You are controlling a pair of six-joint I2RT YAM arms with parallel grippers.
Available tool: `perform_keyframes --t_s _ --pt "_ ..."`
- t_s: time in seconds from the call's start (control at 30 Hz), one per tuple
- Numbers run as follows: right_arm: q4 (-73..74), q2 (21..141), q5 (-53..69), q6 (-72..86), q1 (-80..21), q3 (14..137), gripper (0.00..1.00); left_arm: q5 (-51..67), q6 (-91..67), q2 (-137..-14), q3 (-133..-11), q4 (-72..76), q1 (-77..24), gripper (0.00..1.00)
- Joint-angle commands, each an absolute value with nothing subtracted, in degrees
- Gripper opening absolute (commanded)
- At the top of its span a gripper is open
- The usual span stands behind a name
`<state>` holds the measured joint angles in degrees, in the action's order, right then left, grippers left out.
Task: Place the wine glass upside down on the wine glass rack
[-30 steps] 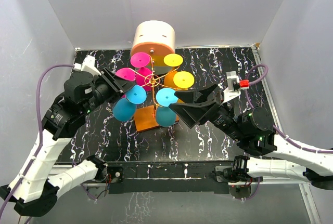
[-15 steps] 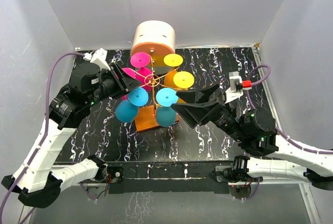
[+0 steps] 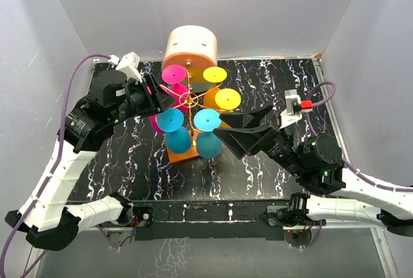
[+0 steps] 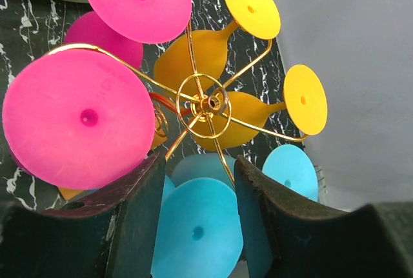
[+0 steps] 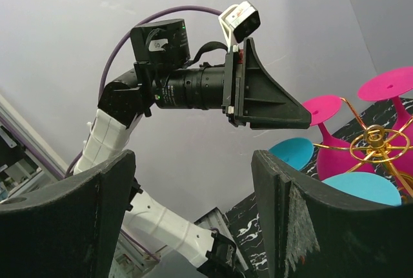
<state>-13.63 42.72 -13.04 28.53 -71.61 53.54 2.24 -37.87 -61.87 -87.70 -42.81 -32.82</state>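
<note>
The near-left blue wine glass [image 3: 179,141] looks like light, slick plastic, best pinched at the stem. Left gripper [image 4: 199,175] and right gripper [image 5: 193,162] both gape empty.

The wine glass rack [image 3: 190,100], glasses [image 3: 208,120] hung on it, stands before the cylinder [image 3: 191,44], between left claw [image 3: 157,96] and right claw [image 3: 220,126]

A robot lab's test cell. Plain pale walls [image 3: 258,7] box in a black marbled tabletop [image 3: 271,162] at 9, 12 and 3 o'clock. Two white-and-black arms, left [image 3: 55,175] and right [image 3: 361,184], are bolted along its 6 o'clock edge. They trail purple cables [image 5: 193,8], and a small camera [image 5: 240,21] is mounted at the wrist. At centre, bright plastic glasses [image 3: 227,99] hang on a gold rack [image 3: 189,100].
</note>
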Motion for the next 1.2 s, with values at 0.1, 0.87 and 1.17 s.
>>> perform_keyframes --t_s 0.1,0.87,1.17 --pt "-14.0 41.5 -16.2 28.8 -72.0 53.5 0.71 0.3 -33.3 -62.7 -92.6 -44.0 -32.9 0.47" --pt "44.6 32.9 -57.0 38.7 -72.0 71.3 0.72 -17.8 -16.5 -48.0 -95.9 -54.8 -32.9 0.99" --pt "48.3 28.0 -62.7 33.9 -72.0 76.1 0.78 -29.4 -15.5 -41.2 -92.4 -52.8 -32.9 0.99"
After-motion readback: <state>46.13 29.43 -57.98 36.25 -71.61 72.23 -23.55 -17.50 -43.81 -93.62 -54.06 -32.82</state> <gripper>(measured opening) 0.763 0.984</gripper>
